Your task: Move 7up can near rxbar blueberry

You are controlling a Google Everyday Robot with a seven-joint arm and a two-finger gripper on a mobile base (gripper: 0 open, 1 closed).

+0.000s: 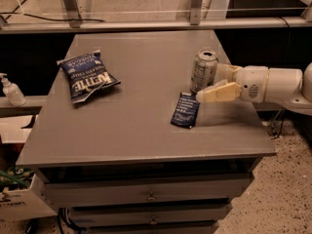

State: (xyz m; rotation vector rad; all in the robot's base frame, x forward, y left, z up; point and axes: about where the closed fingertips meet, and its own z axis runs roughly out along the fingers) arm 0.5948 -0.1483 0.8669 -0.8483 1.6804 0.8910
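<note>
The 7up can stands upright on the grey table, right of centre. The rxbar blueberry, a flat dark blue wrapper, lies just in front of the can, a little to its left. My gripper reaches in from the right on a white arm. It is open, with its cream fingers at the can's right side and base. The near finger overlaps the can's lower right edge. The can rests on the table.
A crinkled blue chip bag lies at the table's left back. A soap bottle stands on a ledge left of the table. Drawers sit under the tabletop. A metal rail runs behind the table.
</note>
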